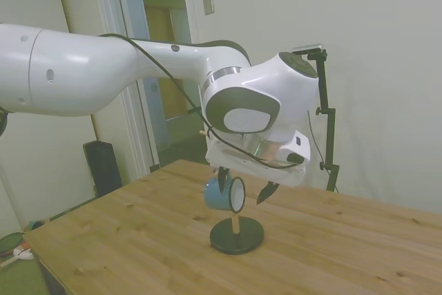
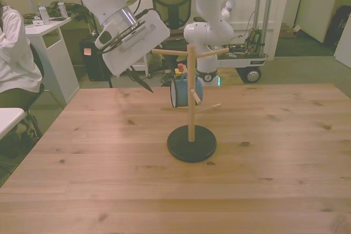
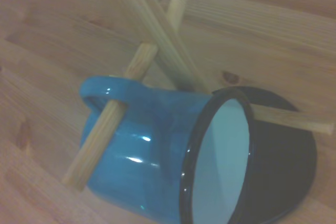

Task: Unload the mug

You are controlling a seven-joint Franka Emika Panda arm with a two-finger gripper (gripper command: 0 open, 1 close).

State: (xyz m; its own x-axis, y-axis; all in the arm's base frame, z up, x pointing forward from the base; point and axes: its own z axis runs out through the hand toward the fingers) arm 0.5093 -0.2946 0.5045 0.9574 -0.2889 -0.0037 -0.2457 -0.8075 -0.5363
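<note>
Arm tilted over stand; gripper spread apart, empty; mug beside fingers, hanging on peg.

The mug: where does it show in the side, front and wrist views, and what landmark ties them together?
Side view: the mug hangs below the gripper, above the stand's black base.
Front view: it hangs at picture centre, behind the wooden post.
Wrist view: it fills the lower middle, a peg through its handle.
Shared landmark: the black base, visible in all three.
</note>
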